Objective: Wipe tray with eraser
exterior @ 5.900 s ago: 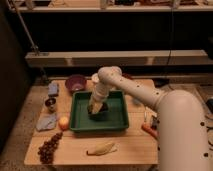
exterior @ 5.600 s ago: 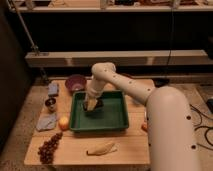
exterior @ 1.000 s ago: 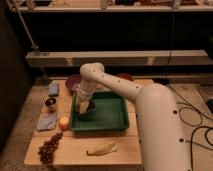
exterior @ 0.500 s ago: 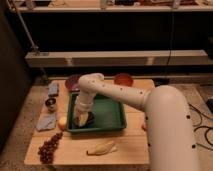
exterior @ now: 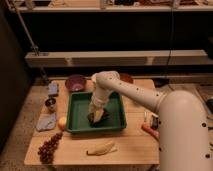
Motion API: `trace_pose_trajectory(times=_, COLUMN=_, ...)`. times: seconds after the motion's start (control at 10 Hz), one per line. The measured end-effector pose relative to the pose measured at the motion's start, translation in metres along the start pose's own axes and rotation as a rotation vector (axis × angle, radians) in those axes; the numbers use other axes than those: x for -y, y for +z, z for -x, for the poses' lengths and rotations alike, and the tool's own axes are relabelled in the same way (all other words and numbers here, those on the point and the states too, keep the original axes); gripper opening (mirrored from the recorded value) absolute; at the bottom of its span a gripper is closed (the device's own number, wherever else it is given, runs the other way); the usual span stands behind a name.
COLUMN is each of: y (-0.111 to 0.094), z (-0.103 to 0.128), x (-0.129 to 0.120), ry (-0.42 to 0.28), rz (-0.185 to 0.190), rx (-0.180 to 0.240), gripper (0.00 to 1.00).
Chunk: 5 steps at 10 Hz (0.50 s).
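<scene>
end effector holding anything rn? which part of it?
Cannot be told. The end effector is down inside the green tray, over a dark object there, probably the eraser, but the grip point is hidden.

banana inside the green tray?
No, the banana lies on the table in front of the green tray, while the gripper is down inside the tray near its front edge.
</scene>
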<state>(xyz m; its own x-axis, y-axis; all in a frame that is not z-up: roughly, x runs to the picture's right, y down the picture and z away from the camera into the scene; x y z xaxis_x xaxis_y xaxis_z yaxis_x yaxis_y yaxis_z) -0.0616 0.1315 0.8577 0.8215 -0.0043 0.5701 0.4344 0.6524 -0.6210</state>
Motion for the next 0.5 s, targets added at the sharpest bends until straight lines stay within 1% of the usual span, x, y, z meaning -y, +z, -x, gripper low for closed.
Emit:
trace_pose_trajectory(times=0.1, y=-0.005, z=-0.009, x=0.011, ry=0.016, rz=-0.004, rx=0.001, gripper=0.0)
trace_pose_trajectory(times=0.2, y=-0.006, z=-0.01, x=0.019, ry=0.018, rz=-0.006, rx=0.006, gripper=0.0)
trace_pose_trajectory(times=0.3, y=-0.007, z=-0.004, x=0.029, ry=0.014, rz=-0.009, rx=0.015, gripper=0.0)
trace_pose_trajectory(times=0.4, y=-0.005, z=0.003, x=0.033, ry=0.009, rz=-0.009, rx=0.021, gripper=0.0)
trace_pose_trajectory(times=0.5, y=-0.004, z=0.018, x=0.038, ry=0.0, rz=-0.005, rx=0.031, gripper=0.0)
